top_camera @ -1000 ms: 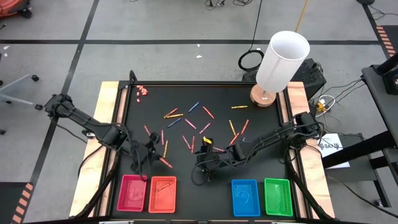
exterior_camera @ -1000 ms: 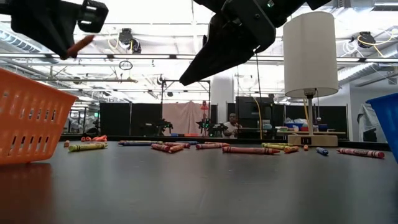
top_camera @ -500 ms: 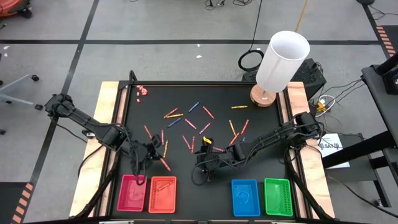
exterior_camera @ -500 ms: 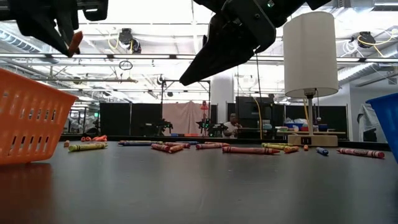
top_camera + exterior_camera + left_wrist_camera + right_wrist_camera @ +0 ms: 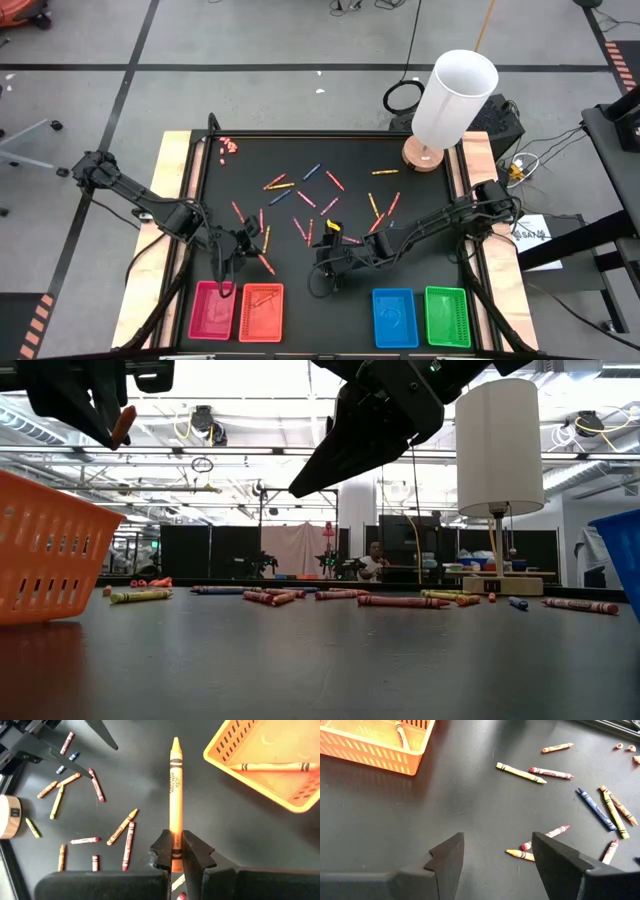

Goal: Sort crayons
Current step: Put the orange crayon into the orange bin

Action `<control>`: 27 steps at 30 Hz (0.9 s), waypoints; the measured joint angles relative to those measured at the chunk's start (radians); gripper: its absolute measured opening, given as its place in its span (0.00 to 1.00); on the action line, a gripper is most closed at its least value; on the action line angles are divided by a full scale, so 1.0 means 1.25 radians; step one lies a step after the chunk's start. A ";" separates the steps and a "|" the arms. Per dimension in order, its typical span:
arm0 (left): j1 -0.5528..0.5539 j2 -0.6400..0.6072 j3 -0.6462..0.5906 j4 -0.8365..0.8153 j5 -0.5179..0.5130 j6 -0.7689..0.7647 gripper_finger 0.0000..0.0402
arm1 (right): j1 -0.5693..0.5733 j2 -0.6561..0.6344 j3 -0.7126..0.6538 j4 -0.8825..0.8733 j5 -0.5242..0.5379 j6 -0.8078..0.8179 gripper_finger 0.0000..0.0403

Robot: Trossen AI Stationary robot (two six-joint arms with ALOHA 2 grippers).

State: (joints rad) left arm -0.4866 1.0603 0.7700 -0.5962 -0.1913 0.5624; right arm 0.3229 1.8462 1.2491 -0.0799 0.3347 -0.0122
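Observation:
My left gripper (image 5: 228, 268) hangs above the mat's near left, just short of the orange tray (image 5: 261, 311), and is shut on an orange crayon (image 5: 175, 790). The low view shows that crayon's end (image 5: 121, 425) sticking out under the gripper, high off the table. One orange crayon (image 5: 272, 767) lies inside the orange tray (image 5: 300, 802). Several loose crayons (image 5: 300, 195) lie flat across the middle of the black mat. My right gripper (image 5: 325, 270) hovers open over bare mat (image 5: 495, 850), nothing between its fingers. My left gripper pinches the orange crayon near its blunt rear end (image 5: 175, 837) between its two fingers (image 5: 196, 854). The fingers slant down toward the table's near edge and lie along the crayon. Its pointed tip (image 5: 176, 742) sticks out well ahead of them, lifted clear of the mat.
Pink (image 5: 212, 310), blue (image 5: 394, 317) and green (image 5: 447, 316) trays line the near edge beside the orange one. A white-shaded lamp (image 5: 450, 100) stands at the far right corner. Small pink-red bits (image 5: 229, 146) sit at the far left corner.
My left gripper has rolled about its own axis while staying in place; in the low view the orange crayon's end has swung from slanting to nearly upright. My right gripper has kept still.

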 joint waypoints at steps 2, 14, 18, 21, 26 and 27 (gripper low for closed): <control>0.000 0.000 0.000 0.016 0.000 -0.047 0.05 | 0.000 0.000 0.000 -0.001 0.000 0.006 0.54; 0.000 0.000 0.000 0.054 0.000 -0.516 0.05 | 0.000 0.001 0.000 -0.006 -0.001 0.030 0.54; 0.000 0.000 0.000 0.053 0.008 -0.736 0.05 | 0.000 0.001 0.000 -0.006 -0.001 0.030 0.54; -0.006 0.000 0.000 0.053 0.027 -0.846 0.05 | 0.000 0.001 0.000 -0.005 -0.001 0.026 0.54; -0.066 0.016 0.000 0.052 0.029 -0.885 0.05 | 0.000 0.001 0.000 -0.005 0.000 0.004 0.54; -0.084 0.023 0.000 0.052 0.029 -0.885 0.05 | 0.000 0.001 0.000 -0.005 0.000 -0.003 0.54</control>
State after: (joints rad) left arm -0.5911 1.0884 0.7704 -0.5306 -0.1553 -0.5442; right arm 0.3225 1.8469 1.2491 -0.0864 0.3344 -0.0164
